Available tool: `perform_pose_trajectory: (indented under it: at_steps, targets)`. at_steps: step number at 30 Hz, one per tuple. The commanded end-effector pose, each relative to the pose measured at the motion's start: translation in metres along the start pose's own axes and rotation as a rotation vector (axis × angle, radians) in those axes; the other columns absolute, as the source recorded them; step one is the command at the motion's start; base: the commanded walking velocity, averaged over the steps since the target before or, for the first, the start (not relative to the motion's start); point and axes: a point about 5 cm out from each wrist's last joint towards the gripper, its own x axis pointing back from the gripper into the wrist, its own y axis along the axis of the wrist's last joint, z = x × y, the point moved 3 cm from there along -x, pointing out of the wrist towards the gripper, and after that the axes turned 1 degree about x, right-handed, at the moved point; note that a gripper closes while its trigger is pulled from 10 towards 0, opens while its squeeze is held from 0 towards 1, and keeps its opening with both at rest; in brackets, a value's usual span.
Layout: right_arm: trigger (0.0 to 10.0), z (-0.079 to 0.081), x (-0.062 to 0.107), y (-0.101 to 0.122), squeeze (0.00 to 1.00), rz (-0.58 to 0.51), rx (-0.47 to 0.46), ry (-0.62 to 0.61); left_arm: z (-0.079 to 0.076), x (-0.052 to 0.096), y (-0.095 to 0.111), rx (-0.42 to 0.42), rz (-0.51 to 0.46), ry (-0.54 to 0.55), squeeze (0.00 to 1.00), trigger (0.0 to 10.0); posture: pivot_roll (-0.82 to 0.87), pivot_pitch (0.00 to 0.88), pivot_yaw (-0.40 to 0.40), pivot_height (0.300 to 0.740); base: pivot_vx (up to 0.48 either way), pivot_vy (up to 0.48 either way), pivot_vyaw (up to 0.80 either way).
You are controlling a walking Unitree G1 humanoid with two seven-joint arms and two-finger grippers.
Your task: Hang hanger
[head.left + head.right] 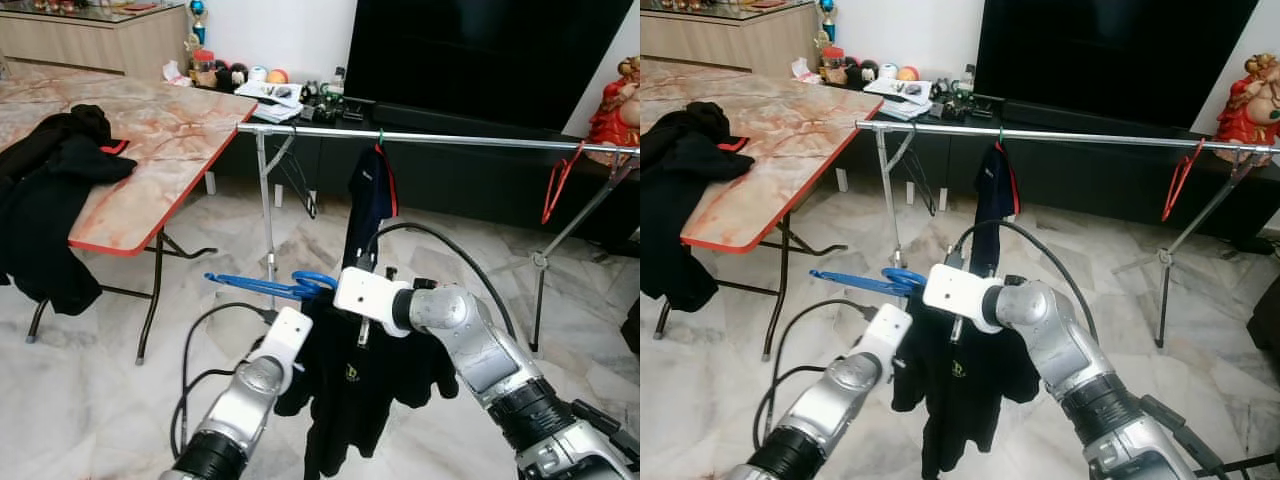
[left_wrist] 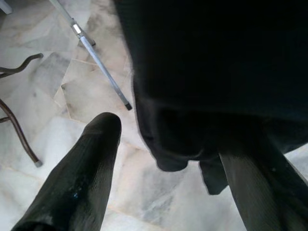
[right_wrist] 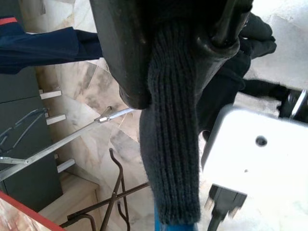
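At frame centre the right gripper (image 1: 322,290) clamps the blue hanger (image 1: 262,285), long axis level; the rail (image 1: 440,139) lies above; left gripper (image 2: 168,159) fingers open around the shirt (image 1: 355,385)

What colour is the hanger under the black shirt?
Blue hanger, clearest in the left eye view.

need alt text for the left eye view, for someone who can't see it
One of two silver robot arms holds up a black shirt on a blue hanger, the right gripper at the hanger's hook, below a metal clothes rail. A dark garment and a red hanger hang on the rail; black clothes lie on a marble-topped table to the left.
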Motion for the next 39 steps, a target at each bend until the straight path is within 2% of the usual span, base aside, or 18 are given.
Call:
perform_pose_trajectory:
  at_steps: [1, 5, 10, 12, 13, 23, 27, 39]
  targets:
    - [0.0, -0.004, 0.002, 0.009, 0.00, -0.029, 0.026, -0.014, -0.001, -0.002, 0.004, 0.039, -0.027, 0.030, 0.00, 10.0, 0.04, 0.000, -0.119, 0.740, 0.000, 0.000, 0.00]
    - [0.0, -0.003, 0.002, 0.010, 0.00, -0.032, 0.029, -0.012, 0.001, -0.004, 0.006, 0.083, -0.042, 0.070, 0.00, 10.0, 0.04, 0.000, -0.120, 0.740, 0.000, 0.000, 0.00]
    - [0.0, -0.003, 0.003, 0.010, 0.00, -0.033, 0.031, -0.012, 0.004, -0.006, 0.005, 0.072, -0.038, 0.085, 0.00, 10.0, 0.04, 0.000, -0.120, 0.740, 0.000, 0.000, 0.00]
    - [0.0, -0.003, 0.003, 0.010, 0.00, -0.032, 0.031, -0.012, 0.006, -0.008, -0.001, 0.058, -0.019, 0.106, 0.00, 1.2, 0.03, 0.000, -0.118, 0.740, 0.000, 0.000, 0.00]
    - [0.0, -0.003, 0.003, 0.010, 0.00, -0.032, 0.031, -0.013, 0.005, -0.009, -0.004, 0.073, -0.013, 0.105, 0.00, 0.0, 0.03, 0.000, -0.117, 0.740, 0.000, 0.000, 0.00]
    - [0.0, -0.006, 0.004, 0.013, 0.00, -0.041, 0.029, -0.019, -0.012, -0.013, -0.005, 0.126, -0.012, 0.065, 0.00, 0.0, 0.03, 0.000, -0.119, 0.740, 0.000, 0.000, 0.00]
    - [0.0, -0.006, 0.005, 0.013, 0.00, -0.040, 0.028, -0.021, -0.016, -0.014, -0.005, 0.150, -0.020, 0.064, 0.00, 0.0, 0.02, 0.000, -0.118, 0.740, 0.000, 0.000, 0.00]
    - [0.0, -0.008, 0.006, 0.014, 0.00, -0.043, 0.029, -0.027, -0.018, -0.016, -0.009, 0.147, -0.021, 0.070, 0.00, 0.0, 0.02, 0.000, -0.114, 0.740, 0.000, 0.000, 0.00]
